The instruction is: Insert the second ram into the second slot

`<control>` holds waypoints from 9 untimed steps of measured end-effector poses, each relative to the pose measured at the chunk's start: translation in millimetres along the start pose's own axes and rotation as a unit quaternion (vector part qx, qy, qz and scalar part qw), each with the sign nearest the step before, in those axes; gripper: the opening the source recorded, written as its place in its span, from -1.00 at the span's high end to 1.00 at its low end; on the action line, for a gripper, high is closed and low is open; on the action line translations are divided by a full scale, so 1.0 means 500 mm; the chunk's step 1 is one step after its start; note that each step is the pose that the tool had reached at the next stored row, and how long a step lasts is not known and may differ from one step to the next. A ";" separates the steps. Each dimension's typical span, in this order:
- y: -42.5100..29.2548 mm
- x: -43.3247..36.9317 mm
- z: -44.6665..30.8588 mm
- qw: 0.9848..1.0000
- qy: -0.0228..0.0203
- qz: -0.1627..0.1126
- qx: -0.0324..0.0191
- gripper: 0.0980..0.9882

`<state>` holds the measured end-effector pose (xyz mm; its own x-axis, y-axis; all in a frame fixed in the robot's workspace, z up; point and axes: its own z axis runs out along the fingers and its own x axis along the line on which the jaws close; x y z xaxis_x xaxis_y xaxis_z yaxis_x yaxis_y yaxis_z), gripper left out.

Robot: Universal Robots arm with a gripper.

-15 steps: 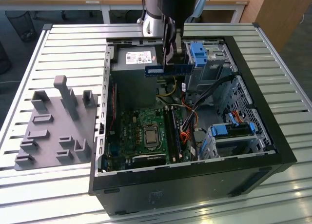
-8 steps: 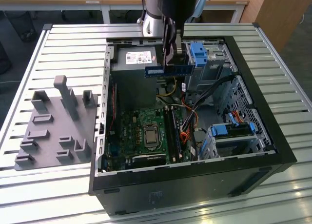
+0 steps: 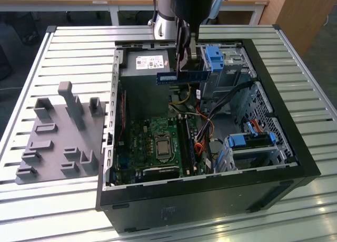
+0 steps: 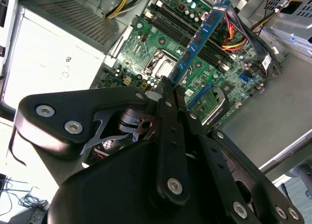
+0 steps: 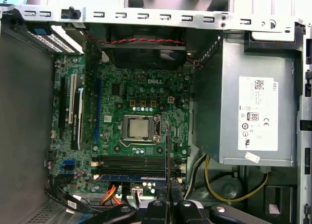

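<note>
I work over a table (image 3: 68,47) of silver ribbed slats that spans the exterior view from edge to edge, and 2 things lie directly on it. In the left half of the frame sits a flat grey fixture plate (image 3: 55,157) with upright posts and low blocks rising from it, its right edge just beside the case. From the centre to the lower right an open black computer case (image 3: 210,200) lies on its side, open face up, covering most of those slats.
</note>
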<state>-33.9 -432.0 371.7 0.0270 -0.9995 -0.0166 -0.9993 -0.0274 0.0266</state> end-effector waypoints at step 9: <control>0.000 0.004 0.000 1.000 0.000 0.000 0.000 0.91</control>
<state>-33.9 -434.1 371.6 0.0269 -0.9995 -0.0166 -0.9993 -0.0274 0.0266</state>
